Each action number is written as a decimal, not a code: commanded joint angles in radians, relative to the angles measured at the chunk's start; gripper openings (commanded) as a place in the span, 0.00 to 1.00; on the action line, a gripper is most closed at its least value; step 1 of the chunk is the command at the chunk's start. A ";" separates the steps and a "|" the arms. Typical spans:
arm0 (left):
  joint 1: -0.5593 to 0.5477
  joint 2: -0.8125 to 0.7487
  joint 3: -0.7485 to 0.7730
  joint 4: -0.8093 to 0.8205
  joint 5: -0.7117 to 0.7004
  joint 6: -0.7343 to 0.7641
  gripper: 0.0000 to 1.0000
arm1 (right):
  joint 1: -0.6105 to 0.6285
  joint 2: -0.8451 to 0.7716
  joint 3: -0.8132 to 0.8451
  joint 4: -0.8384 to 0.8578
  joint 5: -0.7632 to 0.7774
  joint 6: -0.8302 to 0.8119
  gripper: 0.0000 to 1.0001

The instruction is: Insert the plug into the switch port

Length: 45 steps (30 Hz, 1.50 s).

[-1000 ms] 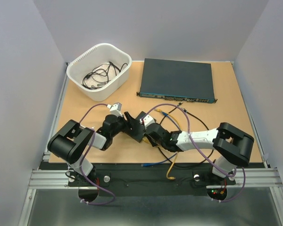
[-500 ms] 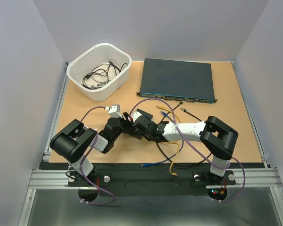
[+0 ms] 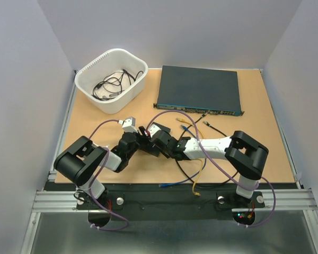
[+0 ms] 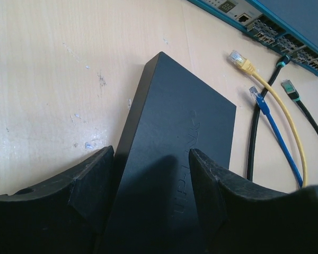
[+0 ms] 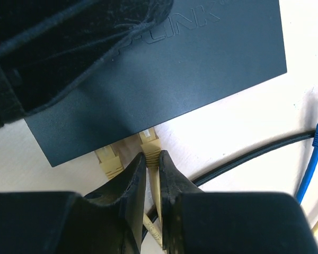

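Note:
The small flat black box (image 4: 175,132) lies on the table, and my left gripper (image 4: 151,156) is open over it. In the right wrist view my right gripper (image 5: 152,156) is shut on a yellow plug (image 5: 149,144). The plug's tip touches the near edge of the box (image 5: 164,69), where the switch port sits. The port itself is hidden under that edge. A second yellow plug (image 5: 110,161) sits at the same edge to the left. In the top view both grippers (image 3: 144,142) (image 3: 168,146) meet at the table's front middle.
The large dark unit (image 3: 199,89) stands at the back. A white basket (image 3: 111,79) of cables stands at the back left. Loose yellow (image 4: 244,62), blue (image 4: 259,98) and black (image 4: 289,87) plugs lie right of the box. A black cable (image 5: 244,159) runs beside my right gripper.
The right arm has shifted slightly left, its gripper still at the box by the left gripper. In the last half second almost nothing moved.

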 commanded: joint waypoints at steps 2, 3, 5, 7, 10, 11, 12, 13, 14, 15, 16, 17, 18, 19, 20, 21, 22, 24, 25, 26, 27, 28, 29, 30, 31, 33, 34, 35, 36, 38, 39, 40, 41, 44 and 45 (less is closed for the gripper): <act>-0.114 -0.026 0.004 -0.334 0.297 -0.071 0.72 | 0.019 -0.009 0.009 0.508 -0.121 0.076 0.01; -0.102 -0.054 0.008 -0.368 0.293 -0.065 0.73 | 0.019 -0.013 -0.003 0.509 -0.119 0.079 0.00; -0.087 -0.084 0.013 -0.402 0.286 -0.048 0.78 | 0.018 -0.019 -0.014 0.508 -0.116 0.086 0.00; -0.061 -0.137 0.027 -0.465 0.280 -0.031 0.99 | 0.018 -0.021 -0.022 0.509 -0.113 0.087 0.01; -0.024 -0.210 0.044 -0.558 0.251 -0.003 0.99 | 0.018 -0.016 -0.011 0.508 -0.119 0.084 0.01; -0.001 -0.251 0.050 -0.601 0.235 0.006 0.99 | 0.019 -0.009 0.001 0.502 -0.128 0.082 0.00; -0.001 -0.270 0.045 -0.603 0.240 0.004 0.99 | 0.019 -0.004 0.002 0.499 -0.128 0.079 0.00; 0.016 -0.287 0.044 -0.602 0.249 0.004 0.99 | 0.019 0.002 0.018 0.492 -0.137 0.078 0.00; 0.021 -0.301 0.045 -0.611 0.243 0.003 0.99 | 0.018 0.008 0.026 0.489 -0.144 0.078 0.00; 0.024 -0.328 0.061 -0.653 0.231 0.004 0.99 | 0.018 0.025 0.038 0.486 -0.148 0.078 0.00; 0.028 -0.342 0.070 -0.683 0.218 0.007 0.99 | 0.019 0.033 0.049 0.482 -0.160 0.081 0.00; 0.031 -0.356 0.077 -0.734 0.191 0.012 0.99 | 0.019 0.042 0.067 0.480 -0.167 0.087 0.01; 0.036 -0.388 0.091 -0.759 0.177 0.018 0.99 | 0.018 0.060 0.077 0.480 -0.173 0.093 0.01; 0.042 -0.405 0.091 -0.769 0.175 0.020 0.99 | 0.018 0.069 0.084 0.477 -0.182 0.096 0.01; 0.054 -0.423 0.090 -0.772 0.178 0.023 0.99 | 0.018 0.080 0.093 0.479 -0.185 0.101 0.00; 0.062 -0.454 0.102 -0.805 0.171 0.024 0.99 | 0.019 0.088 0.109 0.479 -0.187 0.112 0.00; 0.070 -0.468 0.111 -0.825 0.162 0.026 0.99 | 0.018 0.105 0.116 0.480 -0.187 0.116 0.00; 0.090 -0.499 0.139 -0.876 0.139 0.044 0.99 | 0.019 0.120 0.136 0.480 -0.181 0.141 0.00; 0.096 -0.505 0.146 -0.890 0.131 0.055 0.99 | 0.019 0.129 0.143 0.480 -0.181 0.150 0.00; 0.105 -0.511 0.154 -0.899 0.119 0.067 0.99 | 0.019 0.140 0.147 0.480 -0.187 0.158 0.00; 0.117 -0.511 0.168 -0.914 0.111 0.070 0.99 | 0.019 0.148 0.155 0.479 -0.187 0.174 0.00; 0.122 -0.508 0.171 -0.910 0.111 0.069 0.99 | 0.021 0.155 0.158 0.480 -0.188 0.193 0.01; 0.125 -0.503 0.173 -0.899 0.112 0.067 0.99 | 0.022 0.160 0.159 0.480 -0.187 0.202 0.01; 0.130 -0.485 0.176 -0.889 0.117 0.067 0.99 | 0.024 0.162 0.161 0.480 -0.184 0.216 0.01; 0.134 -0.473 0.179 -0.876 0.117 0.069 0.99 | 0.028 0.166 0.163 0.480 -0.179 0.228 0.00; 0.145 -0.422 0.196 -0.855 0.120 0.072 0.99 | 0.039 0.171 0.161 0.485 -0.178 0.259 0.00; 0.148 -0.404 0.203 -0.849 0.123 0.073 0.99 | 0.044 0.172 0.158 0.489 -0.177 0.266 0.00; 0.151 -0.367 0.219 -0.839 0.131 0.076 0.99 | 0.048 0.175 0.156 0.495 -0.177 0.277 0.00; 0.153 -0.347 0.228 -0.833 0.131 0.082 0.99 | 0.053 0.174 0.155 0.495 -0.176 0.280 0.00; 0.171 -0.287 0.255 -0.824 0.140 0.089 0.99 | 0.064 0.174 0.153 0.496 -0.173 0.289 0.00; 0.176 -0.269 0.263 -0.819 0.145 0.093 0.99 | 0.068 0.174 0.153 0.496 -0.171 0.291 0.01; 0.183 -0.250 0.269 -0.813 0.151 0.096 0.99 | 0.071 0.169 0.152 0.497 -0.168 0.291 0.01; 0.198 -0.220 0.277 -0.798 0.166 0.098 0.99 | 0.077 0.166 0.147 0.497 -0.161 0.300 0.00; 0.214 -0.184 0.300 -0.778 0.183 0.106 0.99 | 0.082 0.155 0.141 0.499 -0.167 0.311 0.00; 0.215 -0.166 0.312 -0.776 0.183 0.107 0.99 | 0.084 0.155 0.138 0.499 -0.171 0.311 0.00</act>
